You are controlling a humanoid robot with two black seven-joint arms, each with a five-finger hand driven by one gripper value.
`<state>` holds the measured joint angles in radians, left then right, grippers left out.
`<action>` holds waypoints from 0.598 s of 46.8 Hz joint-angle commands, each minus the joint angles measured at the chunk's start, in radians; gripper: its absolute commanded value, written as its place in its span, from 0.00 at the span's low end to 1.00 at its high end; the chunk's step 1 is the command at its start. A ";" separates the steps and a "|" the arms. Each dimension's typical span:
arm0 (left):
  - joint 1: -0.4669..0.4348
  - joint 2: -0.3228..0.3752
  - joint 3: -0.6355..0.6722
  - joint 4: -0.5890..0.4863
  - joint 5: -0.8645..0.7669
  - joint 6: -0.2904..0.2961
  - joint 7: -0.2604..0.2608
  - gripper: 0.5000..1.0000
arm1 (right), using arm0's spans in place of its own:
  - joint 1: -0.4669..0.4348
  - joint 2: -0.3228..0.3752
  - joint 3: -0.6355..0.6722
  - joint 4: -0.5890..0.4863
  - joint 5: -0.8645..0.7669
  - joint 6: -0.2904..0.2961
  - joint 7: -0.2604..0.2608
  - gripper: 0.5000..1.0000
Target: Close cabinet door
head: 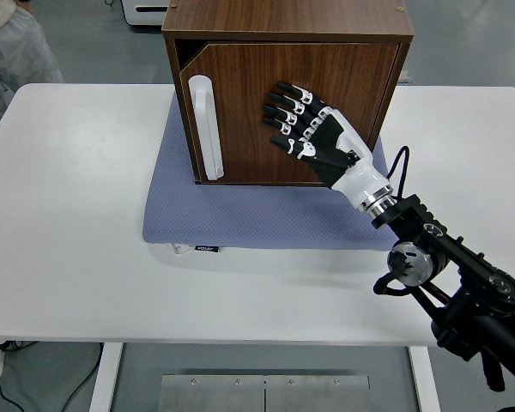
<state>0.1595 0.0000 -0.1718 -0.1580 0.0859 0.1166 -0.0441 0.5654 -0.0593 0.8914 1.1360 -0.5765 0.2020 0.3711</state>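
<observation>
5 spread fingers (285,110) of the right hand (313,137) press the cabinet door (283,107), holding nothing.

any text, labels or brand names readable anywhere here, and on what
Small dark tag on the front edge of the blue mat: it carries print, too small to read.
Wooden cabinet, its door, white handle, right hand: no text visible.

Dark wood cabinet door (266,112), white handle (205,129), slightly ajar
</observation>
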 commanded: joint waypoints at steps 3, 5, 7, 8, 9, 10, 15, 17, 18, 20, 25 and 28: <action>0.000 0.000 0.000 0.000 0.000 0.000 0.001 1.00 | 0.008 0.007 0.001 -0.009 0.040 -0.027 0.000 1.00; 0.000 0.000 0.000 0.000 0.000 0.000 0.001 1.00 | 0.008 0.009 0.001 -0.013 0.040 -0.035 0.000 1.00; 0.000 0.000 0.000 0.000 0.000 0.000 0.000 1.00 | 0.008 0.009 0.001 -0.013 0.040 -0.038 0.000 1.00; 0.000 0.000 0.000 0.000 0.000 0.000 0.000 1.00 | 0.007 0.009 0.001 -0.013 0.040 -0.038 0.000 1.00; 0.000 0.000 0.000 0.000 0.000 0.000 0.001 1.00 | 0.005 0.009 0.001 -0.013 0.040 -0.036 0.002 1.00; 0.000 0.000 0.000 0.000 0.000 0.000 0.001 1.00 | 0.004 0.009 0.000 -0.012 0.040 -0.033 0.002 1.00; 0.000 0.000 0.000 0.000 0.000 0.000 0.000 1.00 | -0.004 0.009 -0.002 -0.004 0.038 -0.020 0.005 1.00; 0.000 0.000 0.000 0.000 0.000 0.000 0.001 1.00 | -0.004 0.007 -0.005 -0.004 0.037 -0.015 0.008 1.00; -0.001 0.000 0.000 0.000 0.000 0.000 0.000 1.00 | -0.007 0.004 -0.005 -0.001 0.035 -0.007 0.009 1.00; 0.000 0.000 0.000 0.000 0.000 0.000 0.001 1.00 | -0.018 -0.002 -0.005 0.010 0.033 0.019 0.011 1.00; 0.000 0.000 0.000 0.000 0.000 0.000 0.000 1.00 | -0.047 -0.040 -0.005 0.039 0.030 0.065 0.014 1.00; 0.000 0.000 0.000 0.000 0.000 0.000 0.001 1.00 | -0.065 -0.071 -0.002 0.051 0.030 0.076 0.026 1.00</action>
<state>0.1596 0.0000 -0.1718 -0.1580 0.0859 0.1166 -0.0433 0.5163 -0.1046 0.8865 1.1765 -0.5458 0.2686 0.3864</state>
